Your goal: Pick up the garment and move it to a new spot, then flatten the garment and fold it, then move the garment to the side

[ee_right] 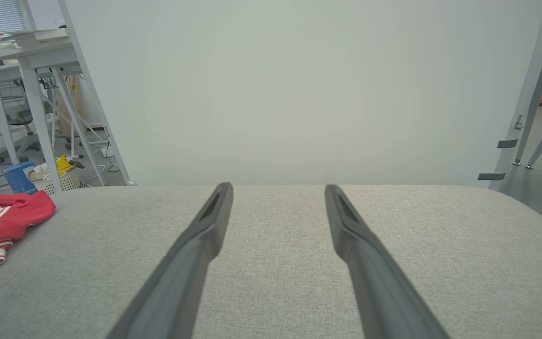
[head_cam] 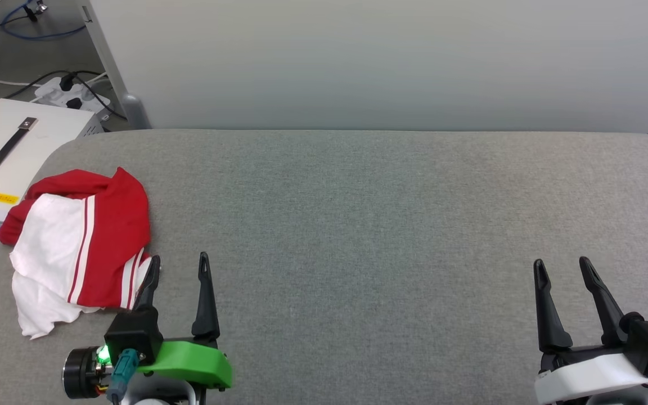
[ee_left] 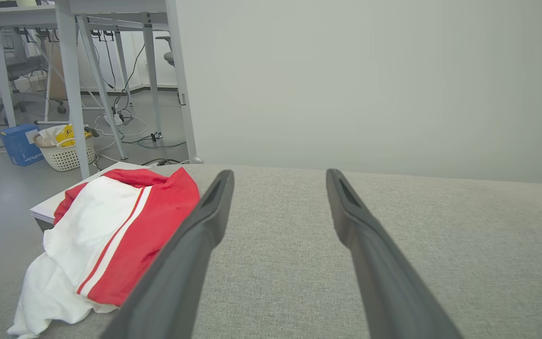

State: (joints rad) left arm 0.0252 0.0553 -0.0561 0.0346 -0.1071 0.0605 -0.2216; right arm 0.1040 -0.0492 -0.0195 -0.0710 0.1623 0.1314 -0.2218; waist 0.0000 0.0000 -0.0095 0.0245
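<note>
1. The jersey T-shirt (head_cam: pixel 85 242) is found bunched in a loose heap at the far-left corner of the grey fabric surface (head_cam: pixel 369 225). Its red body and a white panel with red striped trim are turned up. It is judged not yet picked up, so the first step of the task is taken to be in hand.
2. The left gripper (head_cam: pixel 179 259) is held raised, just beside the heap's right edge, jaws spread wide with nothing between them. One finger is seen against the striped hem; contact cannot be told. The placement is read as staging for a grasp on the nearest fold.
3. The right gripper (head_cam: pixel 560 262) is parked well apart at the near right of the surface, likewise spread and empty. It is probably kept clear so that the broad bare middle is left free as the new spot and for flattening.
4. The surface is noted as a matte, woven grey cover with rounded corners. Some drag on the cloth is to be expected.
5. A white partition (head_cam: pixel 386 62) is set along the far edge. Beside the left corner, a white case (head_cam: pixel 14 146) with a black strap handle and a power strip (head_cam: pixel 68 93) are recorded. In the left wrist view, desks (ee_left: pixel 78 70), a white basket (ee_left: pixel 66 153) and a blue box (ee_left: pixel 19 143) are seen beyond.
</note>
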